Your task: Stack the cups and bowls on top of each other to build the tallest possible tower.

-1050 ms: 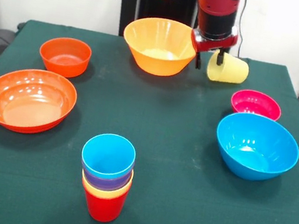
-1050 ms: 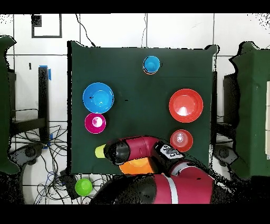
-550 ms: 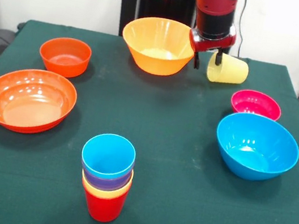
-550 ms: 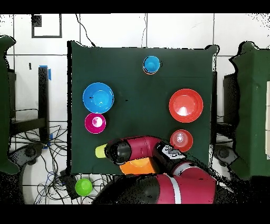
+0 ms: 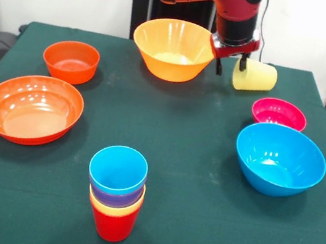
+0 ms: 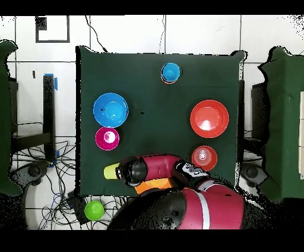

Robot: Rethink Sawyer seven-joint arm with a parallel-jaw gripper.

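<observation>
While the red and black arm is reaching down in the upper right of the front view, I am seeing the claw (image 5: 231,64) open at the rim of a pale yellow cup (image 5: 255,77), which is lying tilted on its side with its mouth toward the claw. That cup is sitting just right of the large yellow-orange bowl (image 5: 173,48) at the upper middle; it is touching the green tabletop (image 5: 193,165). In the overhead view the same cup (image 6: 110,172) is peeking out at the lower left beside the arm.

Toward the lower middle of the front view, the tower (image 5: 115,192) is standing upright: a red cup at the base, then yellow-orange, purple and a blue cup on top, nested. At the left the small orange bowl (image 5: 70,60) is sitting above the wide shallow orange bowl (image 5: 31,107). At the right the small magenta-pink bowl (image 5: 279,112) is sitting just above the large blue bowl (image 5: 280,159).

I am not finding any readable writing, brand or label on any of these things.
</observation>
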